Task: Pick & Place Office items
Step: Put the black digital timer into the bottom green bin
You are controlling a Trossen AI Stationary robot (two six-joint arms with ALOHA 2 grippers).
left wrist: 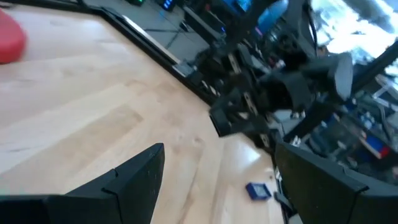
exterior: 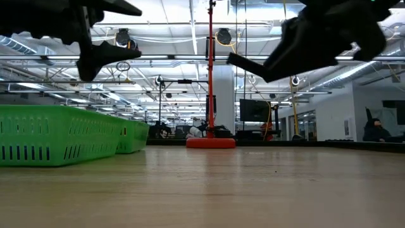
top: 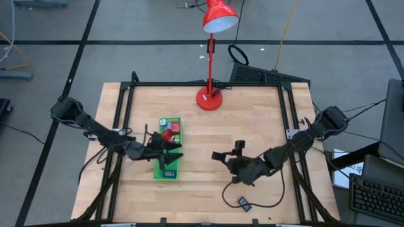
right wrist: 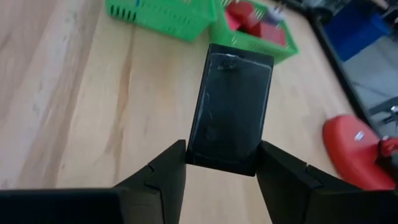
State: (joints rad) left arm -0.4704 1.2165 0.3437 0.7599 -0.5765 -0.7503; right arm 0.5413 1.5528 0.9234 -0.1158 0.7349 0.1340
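Observation:
My right gripper (top: 219,156) hovers over the table's middle, right of the green tray (top: 168,148), shut on a dark rectangular piece (right wrist: 233,106). My left gripper (top: 172,149) hangs open and empty above the tray; its fingers (left wrist: 134,180) stand wide apart. The tray's far compartment holds red blocks (right wrist: 252,18), and its near compartment holds a dark piece with a blue face (top: 169,172). Another dark rectangle with a blue face (top: 243,202) lies flat on the table near the front edge, also seen in the left wrist view (left wrist: 258,190). My right gripper pinches the dark rectangular piece by its end nearest the wrist (right wrist: 221,152), one finger on each long side. The fingers (exterior: 297,38) slant down toward the table's left. The piece (exterior: 243,63) sticks out past the fingertips, lifted clear of the table.
The red desk lamp stands with its base (top: 209,99) at the table's far middle and its shade (top: 219,17) beyond the edge. A black frame (top: 285,107) rims the table. A dark cable loop (top: 265,203) lies near the front right. Bare wood lies between tray and right arm.

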